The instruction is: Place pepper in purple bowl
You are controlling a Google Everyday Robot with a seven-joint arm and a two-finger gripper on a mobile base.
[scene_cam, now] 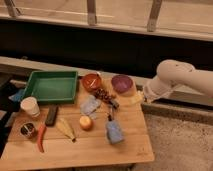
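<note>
The pepper [40,137], slender and red-orange, lies near the front left corner of the wooden table [90,147], beside a small dark can [28,130]. The purple bowl [121,83] sits at the back right of the table, next to a red-brown bowl [91,81]. My white arm [175,77] reaches in from the right. Its gripper [141,97] hangs at the table's right edge, just right of the purple bowl and far from the pepper. It is open and holds nothing.
A green tray [50,86] fills the back left. A white cup [30,106], black remote [51,115], pale yellow pointed item [65,128], round orange fruit [86,122], blue packet [114,132], grey packet [90,106] and dark cluster [105,95] are spread across the table.
</note>
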